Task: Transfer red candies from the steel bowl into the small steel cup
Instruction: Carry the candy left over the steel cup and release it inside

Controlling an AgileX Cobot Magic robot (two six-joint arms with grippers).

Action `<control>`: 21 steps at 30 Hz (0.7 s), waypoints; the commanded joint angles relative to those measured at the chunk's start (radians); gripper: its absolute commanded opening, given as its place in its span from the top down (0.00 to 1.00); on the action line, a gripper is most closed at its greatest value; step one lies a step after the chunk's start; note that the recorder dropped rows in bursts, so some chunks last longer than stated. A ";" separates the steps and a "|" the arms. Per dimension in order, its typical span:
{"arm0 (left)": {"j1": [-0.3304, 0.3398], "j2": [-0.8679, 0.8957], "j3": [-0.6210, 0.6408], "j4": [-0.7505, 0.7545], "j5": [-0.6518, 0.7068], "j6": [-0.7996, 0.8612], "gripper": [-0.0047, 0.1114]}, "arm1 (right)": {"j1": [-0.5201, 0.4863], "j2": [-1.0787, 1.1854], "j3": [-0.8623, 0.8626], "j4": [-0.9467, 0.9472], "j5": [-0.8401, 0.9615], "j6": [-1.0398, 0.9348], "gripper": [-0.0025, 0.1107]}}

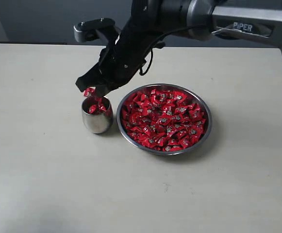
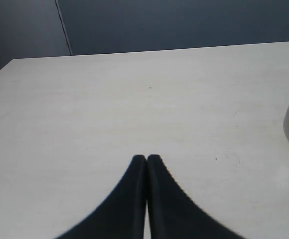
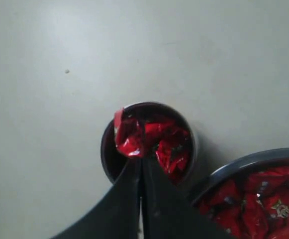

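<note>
Your right jaws are pressed together on one red candy [image 3: 128, 139], pinching it by the wrapper right over the mouth of the small steel cup [image 1: 97, 124]. A few more red candies [image 1: 98, 108] already sit inside the cup. The rest fill the steel bowl [image 1: 166, 153] just beside it. Your left jaws are shut on nothing, high over bare tabletop [image 1: 43, 174].

The tabletop is pale off-white and matte, with a faint grain and a few tiny specks. Behind it there's a dark grey-blue wall [image 2: 184, 25].

The right wrist view cuts off most of the bowl. The left wrist view only catches a sliver of the cup. You can tell the cup isn't full.
</note>
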 commanded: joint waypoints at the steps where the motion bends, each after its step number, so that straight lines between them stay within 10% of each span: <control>1: 0.002 -0.005 0.002 0.002 -0.010 -0.002 0.96 | 0.006 0.029 -0.008 -0.009 0.006 0.001 0.99; 21: 0.002 -0.005 0.002 0.002 -0.010 -0.002 0.96 | 0.024 0.069 -0.008 -0.035 -0.006 0.003 0.99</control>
